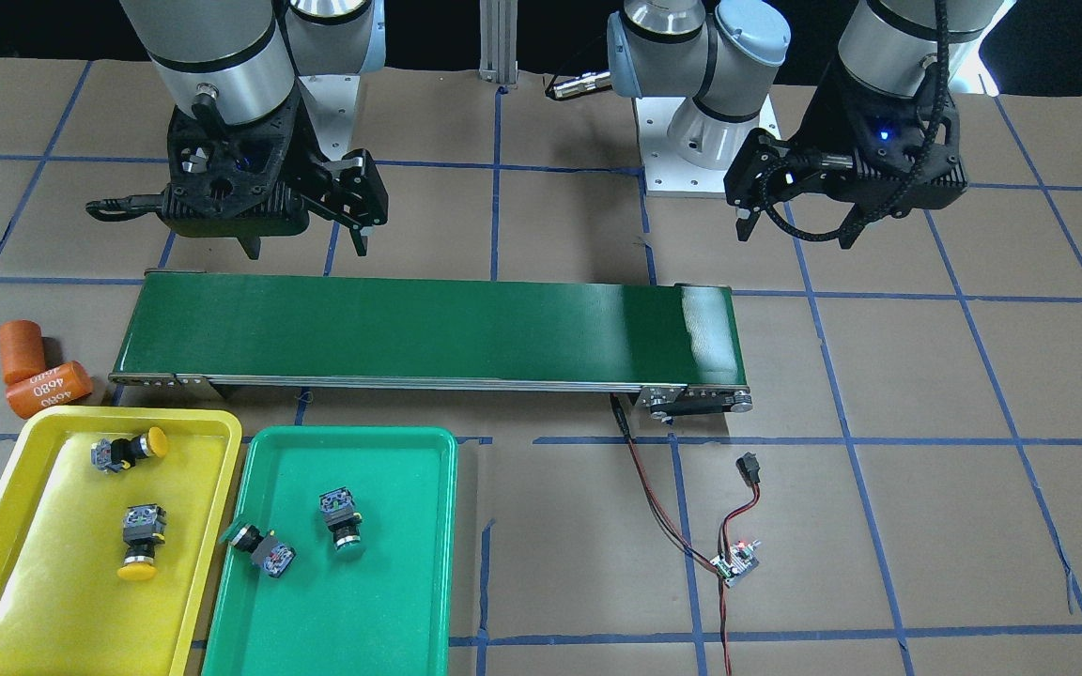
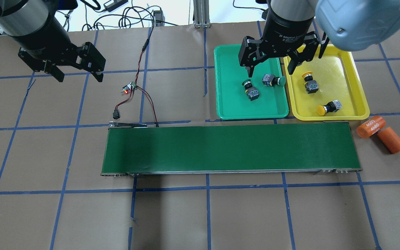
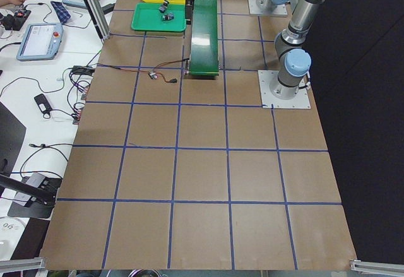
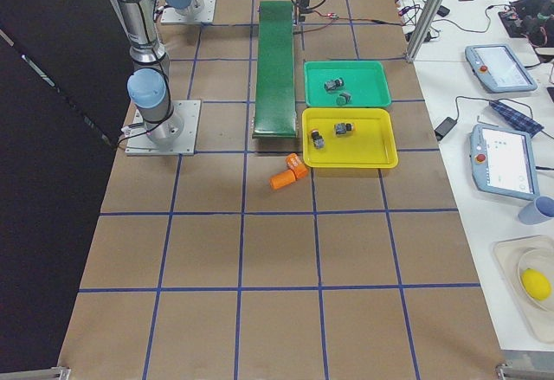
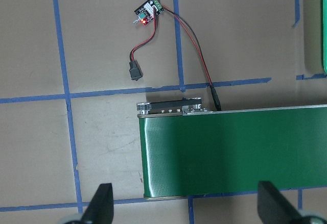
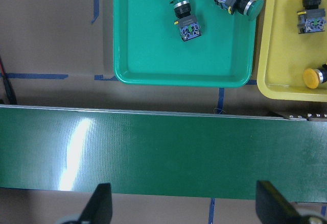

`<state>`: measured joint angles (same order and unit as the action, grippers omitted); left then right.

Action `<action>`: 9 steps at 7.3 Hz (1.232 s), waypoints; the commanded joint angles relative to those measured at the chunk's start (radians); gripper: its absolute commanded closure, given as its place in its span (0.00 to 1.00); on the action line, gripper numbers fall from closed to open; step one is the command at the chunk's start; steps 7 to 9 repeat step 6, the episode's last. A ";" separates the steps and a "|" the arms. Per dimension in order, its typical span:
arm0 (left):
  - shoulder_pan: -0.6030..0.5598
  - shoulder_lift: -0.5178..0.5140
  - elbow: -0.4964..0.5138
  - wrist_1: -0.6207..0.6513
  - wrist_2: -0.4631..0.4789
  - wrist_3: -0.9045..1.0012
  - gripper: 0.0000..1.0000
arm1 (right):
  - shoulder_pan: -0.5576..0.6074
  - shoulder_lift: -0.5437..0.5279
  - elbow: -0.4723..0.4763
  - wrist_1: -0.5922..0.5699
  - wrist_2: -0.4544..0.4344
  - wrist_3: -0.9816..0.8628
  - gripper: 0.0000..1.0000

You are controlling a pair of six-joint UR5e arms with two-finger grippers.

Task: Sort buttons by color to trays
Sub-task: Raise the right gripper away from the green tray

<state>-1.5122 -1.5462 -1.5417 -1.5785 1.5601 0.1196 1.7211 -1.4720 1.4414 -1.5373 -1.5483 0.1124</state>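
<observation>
Two buttons with yellow caps (image 1: 132, 449) (image 1: 140, 540) lie in the yellow tray (image 1: 62, 601). Two green-capped buttons (image 1: 259, 546) (image 1: 342, 518) lie in the green tray (image 1: 363, 610). In the overhead view the green pair (image 2: 250, 89) (image 2: 273, 80) and the yellow pair (image 2: 309, 83) (image 2: 328, 107) show in their trays. My right gripper (image 2: 270, 70) hangs open and empty, high over the conveyor's right part on the robot's side of the trays. My left gripper (image 2: 79, 74) is open and empty, high over the conveyor's left end.
A long dark-green conveyor belt (image 2: 231, 149) crosses the table's middle on the robot's side of the trays. Two orange cylinders (image 2: 380, 132) lie beside its right end. A small circuit board (image 2: 127, 88) with red and black wires sits by its left end.
</observation>
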 commanded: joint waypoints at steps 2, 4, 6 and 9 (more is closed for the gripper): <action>0.003 0.002 0.003 0.000 0.000 0.000 0.00 | 0.000 0.001 -0.001 -0.001 -0.007 0.006 0.00; 0.001 0.002 0.000 0.000 0.000 0.000 0.00 | -0.001 0.002 -0.001 -0.003 -0.009 0.000 0.00; -0.002 0.002 -0.002 0.000 0.000 0.000 0.00 | -0.003 0.004 0.001 -0.007 -0.010 -0.008 0.00; -0.002 0.002 -0.002 0.000 0.000 0.000 0.00 | -0.003 0.004 0.001 -0.007 -0.010 -0.008 0.00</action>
